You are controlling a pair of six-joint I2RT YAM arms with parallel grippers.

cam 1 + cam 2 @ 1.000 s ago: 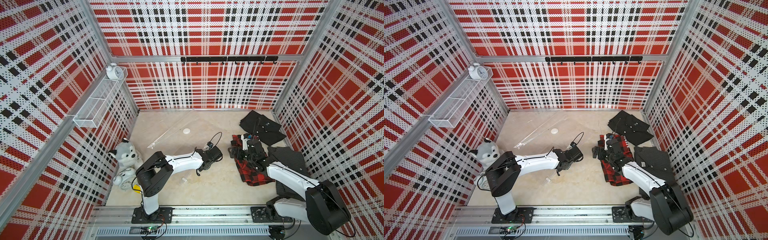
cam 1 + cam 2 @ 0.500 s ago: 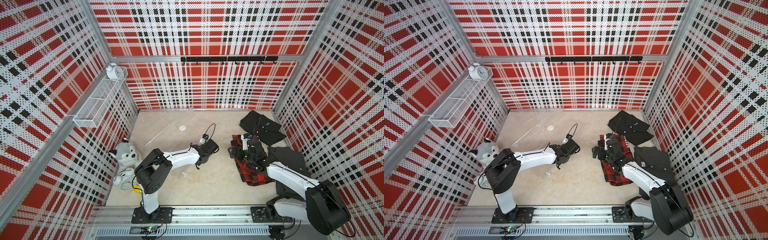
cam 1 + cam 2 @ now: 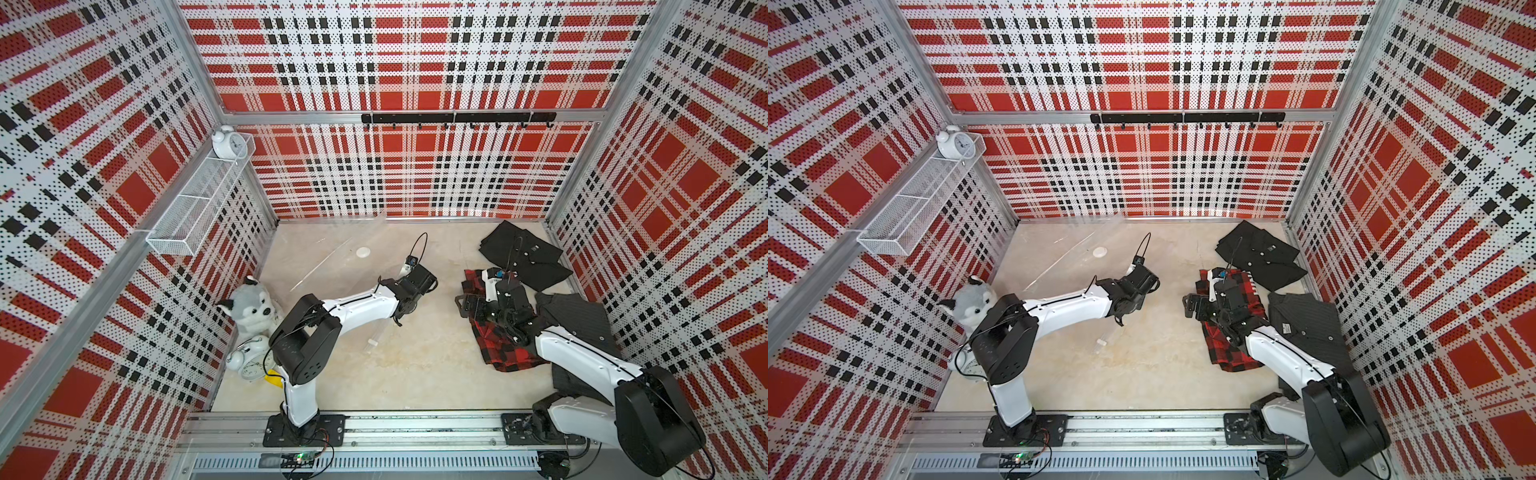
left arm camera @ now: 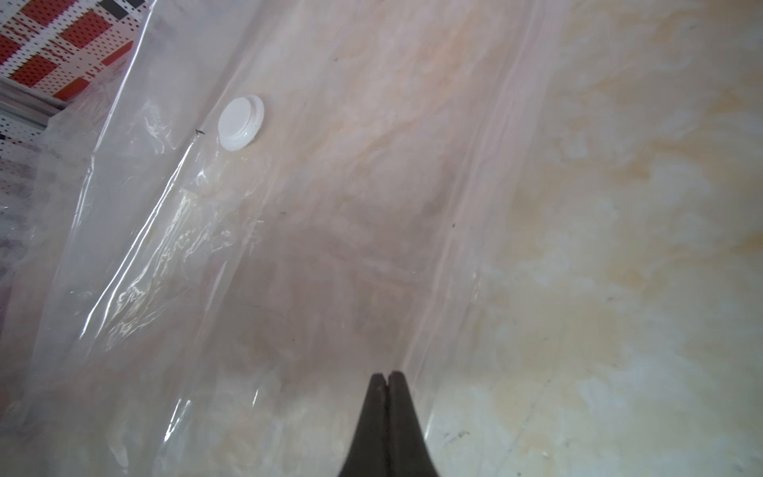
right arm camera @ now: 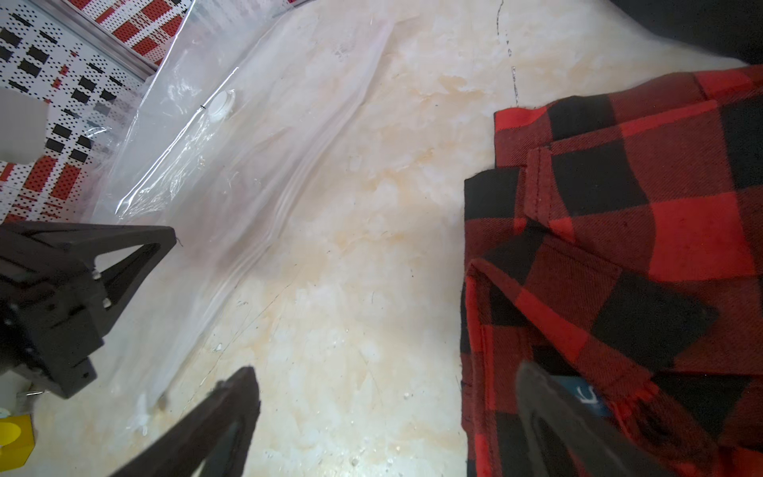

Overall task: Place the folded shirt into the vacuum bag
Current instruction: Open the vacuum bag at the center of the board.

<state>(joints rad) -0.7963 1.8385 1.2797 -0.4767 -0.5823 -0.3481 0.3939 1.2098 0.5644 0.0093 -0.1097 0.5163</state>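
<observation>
The clear vacuum bag lies at the back left of the table, its round white valve facing up. A small white slider sits at its near end. In the left wrist view my left gripper is shut, its tips pinched together on the bag's long edge beside bare table. The folded red-and-black plaid shirt lies right of centre. My right gripper hangs wide open at the shirt's left edge. One finger is over the cloth and the other over the table, and it holds nothing.
A black shirt and a dark striped shirt lie by the right wall. A plush husky and alarm clocks crowd the left wall. A wire shelf juts from that wall and a hook rail runs along the back.
My left gripper moved toward the back wall and closed. The bag and its valve slid back with it, and the bag's far edge now rides up the back wall. The right arm stayed still.
</observation>
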